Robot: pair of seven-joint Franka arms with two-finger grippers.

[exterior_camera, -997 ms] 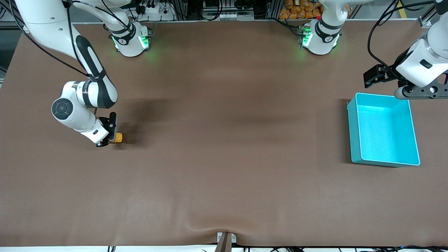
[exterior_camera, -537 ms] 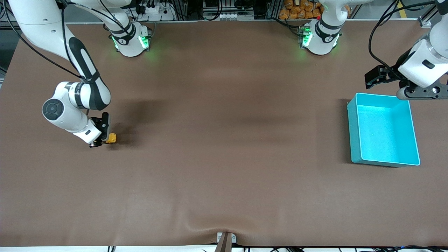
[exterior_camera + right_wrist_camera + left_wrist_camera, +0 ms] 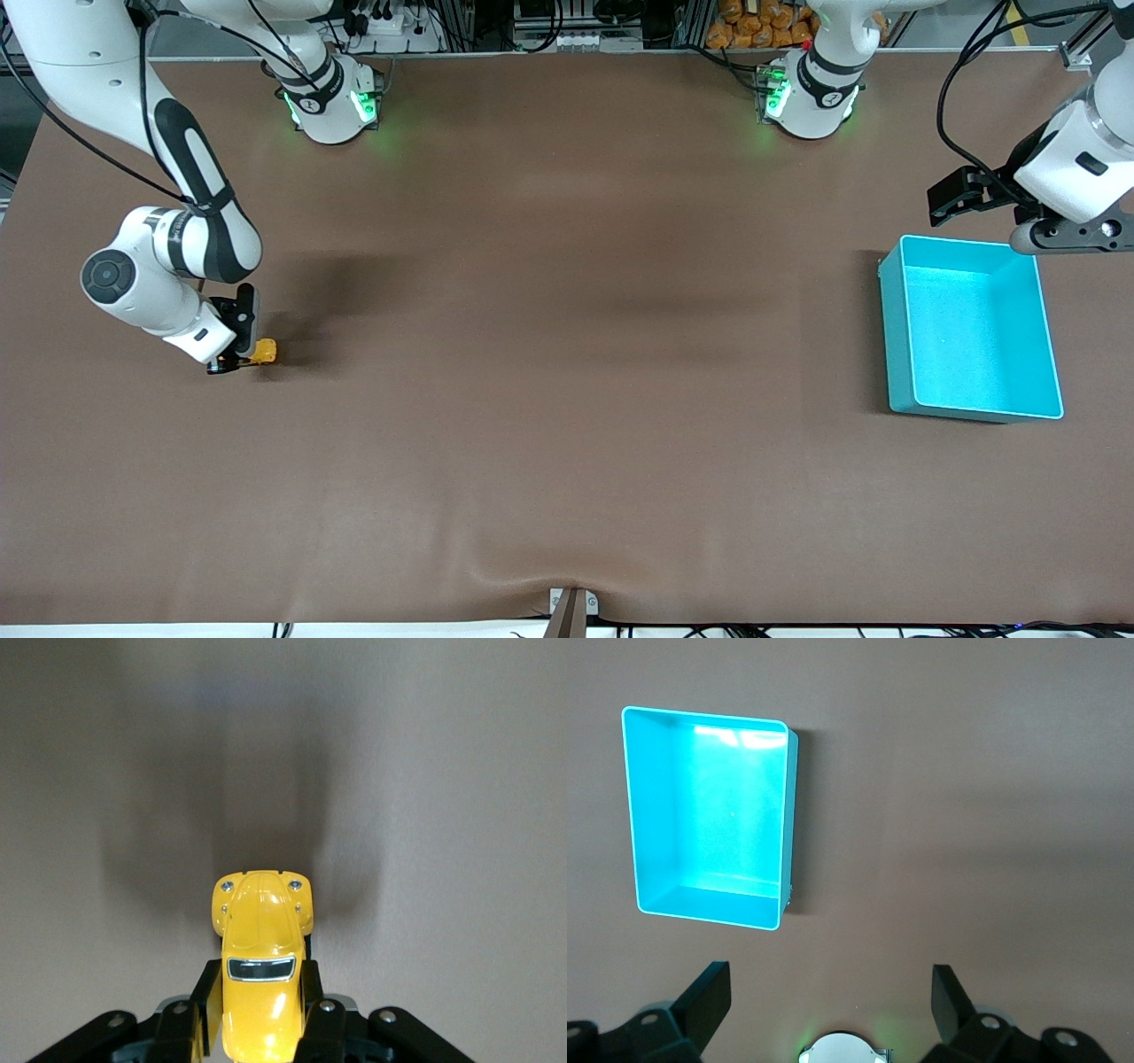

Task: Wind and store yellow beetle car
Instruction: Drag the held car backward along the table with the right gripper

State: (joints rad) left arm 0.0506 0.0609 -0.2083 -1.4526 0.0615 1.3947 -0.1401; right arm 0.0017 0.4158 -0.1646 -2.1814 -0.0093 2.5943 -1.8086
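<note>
The yellow beetle car is a tiny yellow toy with a dark window, down at the brown table near the right arm's end. My right gripper is shut on its sides. In the right wrist view the car points away from the wrist, with the right gripper clamping its rear half between black fingers. The turquoise bin stands empty at the left arm's end. My left gripper waits open above the bin's edge nearest the arm bases. The left wrist view shows the left gripper empty and the bin.
The brown mat covers the table, with a small bulge at its front edge above a bracket. The two arm bases stand along the edge nearest the robots.
My right gripper has drawn the yellow car along the table toward the right arm's end. The left gripper has shifted slightly above the bin.
</note>
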